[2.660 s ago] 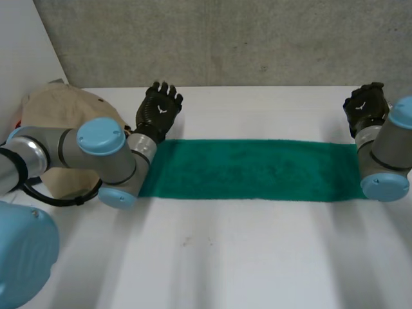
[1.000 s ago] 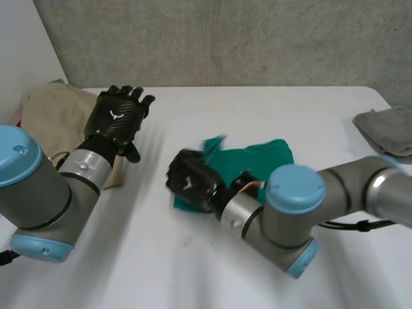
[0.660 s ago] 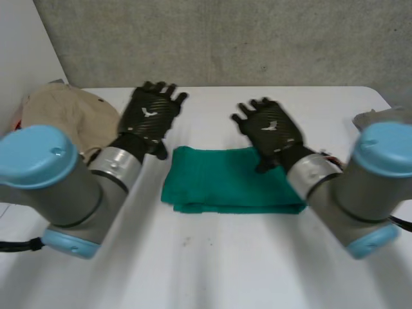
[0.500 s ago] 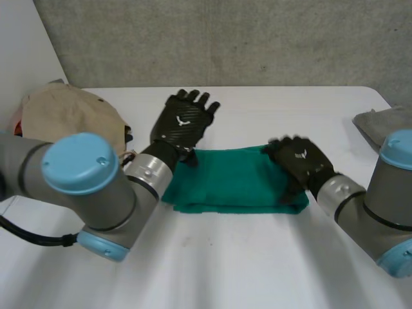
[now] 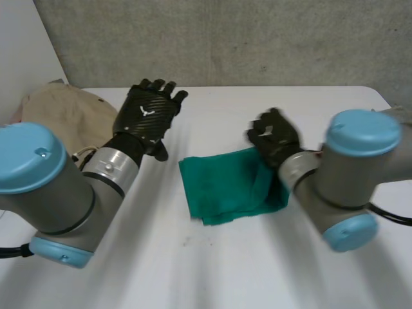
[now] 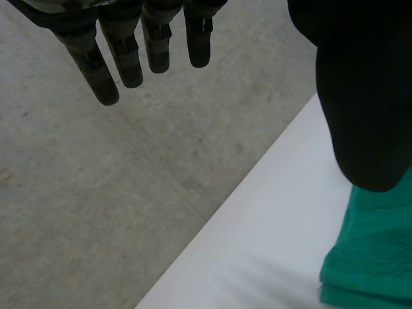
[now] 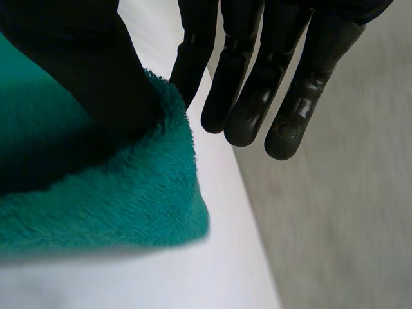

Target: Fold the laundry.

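White counter (image 5: 212, 270): right hand (image 5: 273, 136), fingers (image 7: 248, 77) straight, thumb and index finger pinching the central green towel's right edge, likely folding it; left hand (image 5: 149, 114) spread, empty

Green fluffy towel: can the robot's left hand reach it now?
Probably yes. The left hand is open, beside the folded green terry towel, with only bare white table between them. The right hand pinches the towel's opposite side, out of the way.
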`<state>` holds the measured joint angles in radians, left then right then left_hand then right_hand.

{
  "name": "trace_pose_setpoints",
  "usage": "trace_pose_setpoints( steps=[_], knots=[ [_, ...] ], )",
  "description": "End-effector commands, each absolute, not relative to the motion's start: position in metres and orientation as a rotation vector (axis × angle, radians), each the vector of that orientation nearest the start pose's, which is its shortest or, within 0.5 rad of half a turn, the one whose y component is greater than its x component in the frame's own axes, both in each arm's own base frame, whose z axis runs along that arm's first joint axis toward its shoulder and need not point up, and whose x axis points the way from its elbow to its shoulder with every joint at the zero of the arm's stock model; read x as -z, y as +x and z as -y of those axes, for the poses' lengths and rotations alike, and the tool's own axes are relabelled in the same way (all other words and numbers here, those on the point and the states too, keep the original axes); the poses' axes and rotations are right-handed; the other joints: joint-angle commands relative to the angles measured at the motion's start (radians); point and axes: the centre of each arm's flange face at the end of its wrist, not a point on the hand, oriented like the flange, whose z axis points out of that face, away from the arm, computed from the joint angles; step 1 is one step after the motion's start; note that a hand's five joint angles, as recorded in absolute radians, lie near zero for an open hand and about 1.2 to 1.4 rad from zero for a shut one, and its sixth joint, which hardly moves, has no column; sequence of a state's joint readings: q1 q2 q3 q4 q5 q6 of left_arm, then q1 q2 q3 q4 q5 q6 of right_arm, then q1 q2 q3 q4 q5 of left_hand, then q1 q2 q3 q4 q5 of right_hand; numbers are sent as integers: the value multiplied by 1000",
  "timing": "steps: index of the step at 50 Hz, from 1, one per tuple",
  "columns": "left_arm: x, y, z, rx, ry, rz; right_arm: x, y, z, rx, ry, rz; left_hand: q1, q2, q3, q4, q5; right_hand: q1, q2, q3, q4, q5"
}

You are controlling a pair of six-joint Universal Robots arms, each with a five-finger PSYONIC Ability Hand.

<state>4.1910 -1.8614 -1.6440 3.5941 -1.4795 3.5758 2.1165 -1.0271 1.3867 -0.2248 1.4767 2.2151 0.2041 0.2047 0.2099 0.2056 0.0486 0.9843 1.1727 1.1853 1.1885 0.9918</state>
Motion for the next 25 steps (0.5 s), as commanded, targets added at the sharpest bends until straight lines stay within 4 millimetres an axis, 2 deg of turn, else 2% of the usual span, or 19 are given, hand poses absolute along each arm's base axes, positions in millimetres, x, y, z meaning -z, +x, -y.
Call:
trace_pose_setpoints(
  steps=[1,3,4,5,7,8,12,13,14,16,17,19,21,23,25],
  knots=[
    [-233,-286,257,2383,1035,-1940,-132,389,184,1944,-2207,-1106,-30,-30,-35,-31,-49,412,224,211,208,230],
    [-232,-285,257,2386,1021,-1968,-128,388,181,1914,-2204,-1112,-30,-30,-35,-31,-49,401,213,200,197,219],
    [-232,-285,257,2392,1013,-1976,-128,387,181,1910,-2194,-1121,-30,-30,-35,-31,-49,146,-43,-55,-59,-37],
    [-231,-285,258,2392,1007,-1987,-133,387,181,1909,-2141,-1155,-30,-30,-35,-31,-49,-403,-592,-604,-608,-586],
    [-233,-286,259,2400,996,-2007,-142,388,183,1913,-2051,-1205,-30,-30,-35,-31,-49,-775,-963,-976,-979,-957],
    [-234,-287,260,2406,990,-2009,-147,387,186,1910,-1988,-1250,-30,-30,-35,-31,-49,-810,-998,-1011,-1014,-992],
    [-244,-292,263,2445,959,-2010,-190,362,226,1922,-1531,-1521,-26,-26,-32,-27,-45,-810,-998,-1011,-1014,-992],
    [-244,-295,267,2449,942,-2032,-209,349,241,1922,-1335,-1606,-23,-24,-29,-24,-42,-810,-998,-1011,-1014,-992],
    [-243,-298,267,2448,941,-2049,-217,343,246,1912,-1239,-1642,-20,-21,-26,-21,-39,-810,-998,-1011,-1014,-992],
    [-242,-308,267,2461,940,-2081,-233,326,262,1883,-978,-1722,-17,-18,-23,-19,-36,-810,-998,-1011,-1014,-992],
    [-239,-319,265,2463,951,-2120,-238,319,267,1872,-901,-1749,-17,-18,-23,-18,-36,-810,-998,-1011,-1014,-992],
    [-235,-332,262,2457,974,-2166,-239,308,275,1838,-812,-1801,-17,-18,-23,-18,-36,-810,-998,-1011,-1014,-992],
    [-222,-349,260,2410,1003,-2249,-237,294,286,1806,-770,-1892,-11,-12,-17,-13,-30,-810,-998,-1011,-1014,-992],
    [-212,-358,259,2366,1024,-2296,-236,289,290,1786,-769,-1929,1,0,-5,-1,-18,-810,-998,-1011,-1014,-992],
    [-198,-370,258,2301,1054,-2350,-227,290,296,1733,-791,-1989,1,0,-5,-1,-18,-810,-998,-1011,-1014,-992]
  ],
)
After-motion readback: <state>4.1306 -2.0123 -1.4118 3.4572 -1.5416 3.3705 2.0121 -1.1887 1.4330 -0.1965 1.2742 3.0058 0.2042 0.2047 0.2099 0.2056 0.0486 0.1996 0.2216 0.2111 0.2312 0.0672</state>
